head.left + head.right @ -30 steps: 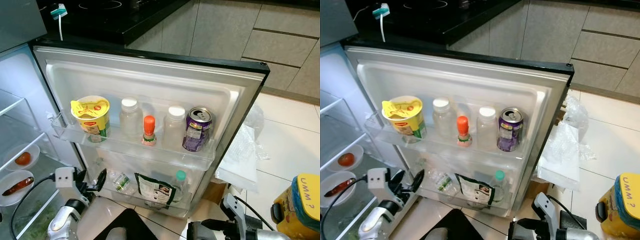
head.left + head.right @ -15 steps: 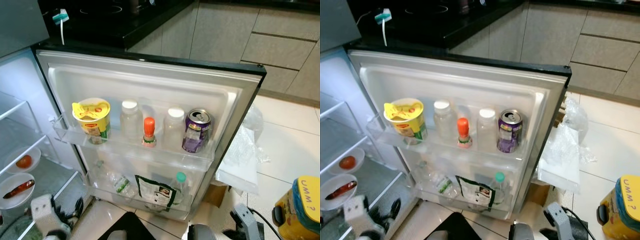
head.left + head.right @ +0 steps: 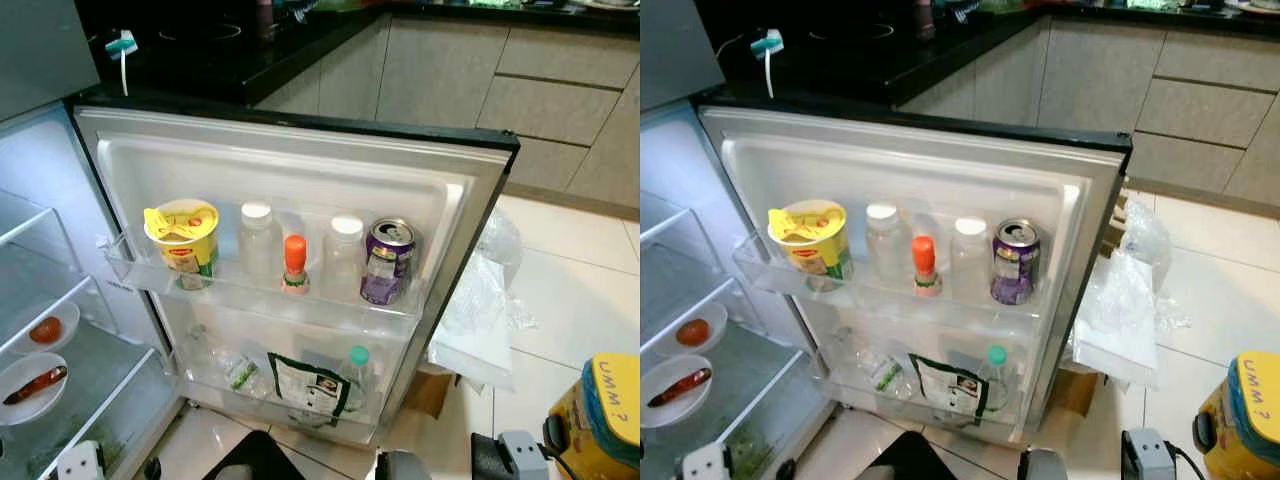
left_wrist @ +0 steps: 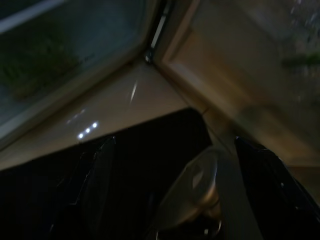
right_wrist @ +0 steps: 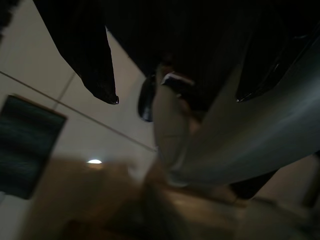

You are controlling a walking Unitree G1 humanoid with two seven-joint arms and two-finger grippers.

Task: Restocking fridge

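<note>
The fridge door point(image 3: 300, 165) stands swung wide, its moulded white inner liner glossy and its clear plastic upper shelf point(image 3: 262, 297) running across the width; on that shelf, all upright in a row, stand a yellow paper noodle cup point(image 3: 183, 240) with its foil lid peeled askew, a frosted bottle point(image 3: 257, 240) with a white cap, a small orange-capped bottle point(image 3: 294, 265), a second frosted white-capped bottle point(image 3: 345, 255), and a purple metal can point(image 3: 387, 262) with its pull-tab top facing up; the lower door bin point(image 3: 280, 395) holds a dark crinkled pouch point(image 3: 310, 385) standing on edge, a green-capped clear bottle point(image 3: 356, 375) upright beside it, and a clear bottle point(image 3: 230, 368) leaning at a slant; inside the fridge, two white bowls point(image 3: 45, 330) hold red food on the glass shelves; crumpled clear plastic bags point(image 3: 480, 310) lie on the pale floor tiles beside the door, and a yellow container point(image 3: 600, 420) sits at the lower right; the left gripper point(image 4: 175, 200) hangs low over the floor by the fridge's base, its black fingers point(image 4: 100, 185) spread apart; the right gripper point(image 5: 175, 65) also hangs low, fingers point(image 5: 85, 50) apart and holding nothing.
</note>
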